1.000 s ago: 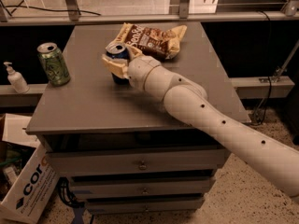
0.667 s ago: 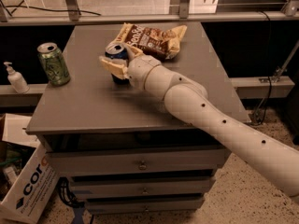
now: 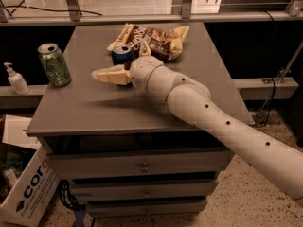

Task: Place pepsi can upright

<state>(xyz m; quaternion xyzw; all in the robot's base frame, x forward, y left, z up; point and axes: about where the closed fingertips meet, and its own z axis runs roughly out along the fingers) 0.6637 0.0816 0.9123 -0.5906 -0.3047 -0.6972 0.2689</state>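
The pepsi can stands upright on the counter, silver top up, toward the far edge and about midway between the left and right edges. Its lower part is hidden behind the claw, which lies low over the counter just in front of the can and points toward the left edge. The claw is spread wide open, but from this angle I cannot tell whether it touches the can. The pale arm runs from the claw across the counter and passes over the near right corner. A crumpled chip bag lies right behind the pepsi can, up against the far edge. A green can stands upright close to the left edge, well apart from the claw. Off the counter to the left, a small pump bottle sits on a ledge. Drawers fill the front below the counter, and a cardboard box leans on the floor by the near left corner.
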